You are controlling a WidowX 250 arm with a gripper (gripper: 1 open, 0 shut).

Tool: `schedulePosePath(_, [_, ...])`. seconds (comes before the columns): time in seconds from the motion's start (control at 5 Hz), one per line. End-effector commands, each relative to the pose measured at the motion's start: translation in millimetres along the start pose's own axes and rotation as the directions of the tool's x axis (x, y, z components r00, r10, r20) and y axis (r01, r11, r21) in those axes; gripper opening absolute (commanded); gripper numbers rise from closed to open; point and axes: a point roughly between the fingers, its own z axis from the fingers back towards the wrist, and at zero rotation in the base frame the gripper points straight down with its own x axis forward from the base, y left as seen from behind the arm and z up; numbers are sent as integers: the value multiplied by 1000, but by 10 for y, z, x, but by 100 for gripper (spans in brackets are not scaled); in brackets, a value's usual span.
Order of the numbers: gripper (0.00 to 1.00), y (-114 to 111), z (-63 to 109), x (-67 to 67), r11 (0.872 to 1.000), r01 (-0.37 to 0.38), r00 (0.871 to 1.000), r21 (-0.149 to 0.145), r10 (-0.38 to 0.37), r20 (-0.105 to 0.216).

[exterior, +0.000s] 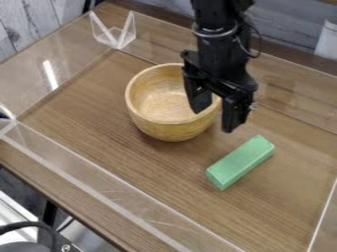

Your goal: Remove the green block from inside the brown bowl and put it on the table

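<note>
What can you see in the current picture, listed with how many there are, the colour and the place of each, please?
green block: one, mid-green, flat on the table to the right of the bowl and nearer the camera
brown bowl: one, light tan, left of the gripper
table: one, brown wood grain, under the bowl and block
clear holder-like piece: one, transparent, upper left
white object: one, white, upper right edge, partly cut off
black cable: one, black, lower left corner
gripper: one, black, open, reaching in from the top, between bowl and block
</note>
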Motion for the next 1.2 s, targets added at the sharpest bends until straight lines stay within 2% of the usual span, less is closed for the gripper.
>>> schedulePosePath(0.0, [100,167,156,-9,1000,-24,999,19,23,38])
schedulePosePath(0.2, [100,492,270,-149,995,-89,995,45,87,47])
schedulePosePath(0.4, [100,836,392,-308,983,-169,984,69,165,63])
schedulePosePath(0.6, [100,1153,449,-439,970,-228,972,81,222,79])
schedulePosePath(0.8, [100,1408,462,-508,956,-280,958,86,273,88])
schedulePosePath(1.0, [100,1484,272,-495,955,-284,958,90,279,65])
